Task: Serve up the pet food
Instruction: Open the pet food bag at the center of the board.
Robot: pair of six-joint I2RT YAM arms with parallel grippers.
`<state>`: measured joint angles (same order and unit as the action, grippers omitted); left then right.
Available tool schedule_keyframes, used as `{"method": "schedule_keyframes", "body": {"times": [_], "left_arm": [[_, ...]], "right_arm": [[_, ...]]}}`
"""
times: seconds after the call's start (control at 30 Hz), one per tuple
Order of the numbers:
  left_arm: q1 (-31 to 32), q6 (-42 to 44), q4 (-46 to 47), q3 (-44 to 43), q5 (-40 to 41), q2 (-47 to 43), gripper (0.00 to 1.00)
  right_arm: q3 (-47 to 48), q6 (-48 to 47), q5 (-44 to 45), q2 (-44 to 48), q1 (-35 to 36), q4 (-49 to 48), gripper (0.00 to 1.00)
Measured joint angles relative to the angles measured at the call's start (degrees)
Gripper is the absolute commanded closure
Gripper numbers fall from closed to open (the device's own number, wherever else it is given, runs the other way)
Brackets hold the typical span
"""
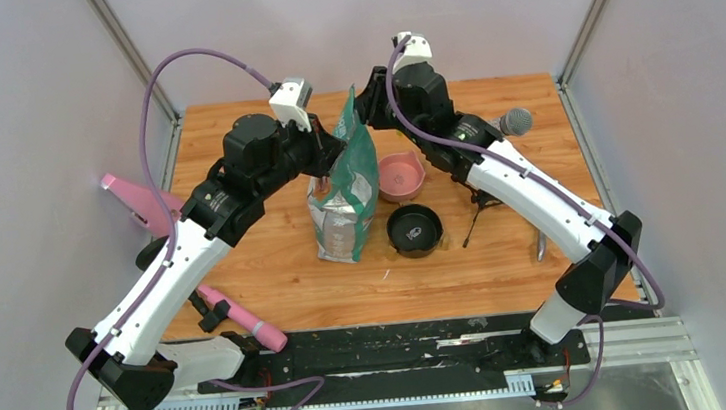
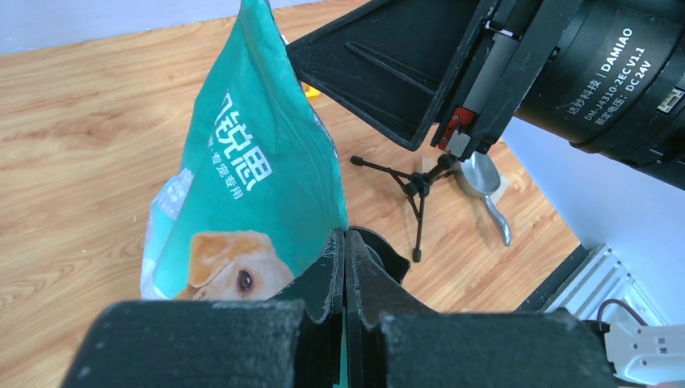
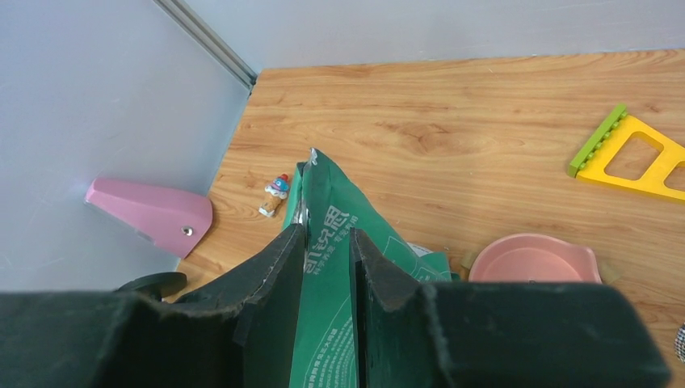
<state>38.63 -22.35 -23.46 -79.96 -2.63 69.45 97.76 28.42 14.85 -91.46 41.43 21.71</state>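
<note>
Pinching a thin fold on the left edge of the bag (image 1: 344, 207), the left pincer (image 1: 326, 156) has its jaws pressed together. Its own wrist view shows a teal sliver of film caught between them. On the bag's right side, the right pincer (image 1: 362, 115) is at the top seam, its jaws part open and not yet closed on it. The bag stands upright on the table (image 1: 266, 285). No pet food shows in any view. I judge it is all inside the bag, and I cannot tell whether the mouth is open or sealed.

If the two pincers pull unevenly, the thin fold could slip out of the left one. The bag could also tip to its right onto the pink bowl (image 1: 400, 158) and black bowl (image 1: 392, 232) just beside it. A sudden tear could scatter kibble across the table rather than into a bowl.

Only the left wrist view shows the golden dog print, and it gives the clearest sight of the grey scoop (image 2: 482, 179) and small tripod (image 2: 416, 190) right of the bag. Only the right wrist view shows a little figurine (image 3: 277, 194) left of the bag and a yellow-green toy (image 3: 638, 158) to its right. The top view alone shows both bowls and the bag's base.
</note>
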Motion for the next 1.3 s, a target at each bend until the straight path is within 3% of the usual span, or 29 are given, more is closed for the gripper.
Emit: {"method": "schedule_keyframes", "body": {"times": [0.77,1.0,1.3], "left_arm": [[0.3,0.2,0.0,0.0,0.2,0.1,1.0],[0.3,0.6,0.1,0.0,0.2,0.2,1.0],[0.3,0.8,0.2,0.0,0.1,0.4,1.0]], "right_arm": [[2.2,1.6,-2.6,-2.1,-0.5,0.0,0.73],[3.0,4.4,-7.5,-3.1,-2.4,-0.1,0.71],[5.1,7.4,-14.1,-5.4,-3.9,-0.1,0.8]]}}
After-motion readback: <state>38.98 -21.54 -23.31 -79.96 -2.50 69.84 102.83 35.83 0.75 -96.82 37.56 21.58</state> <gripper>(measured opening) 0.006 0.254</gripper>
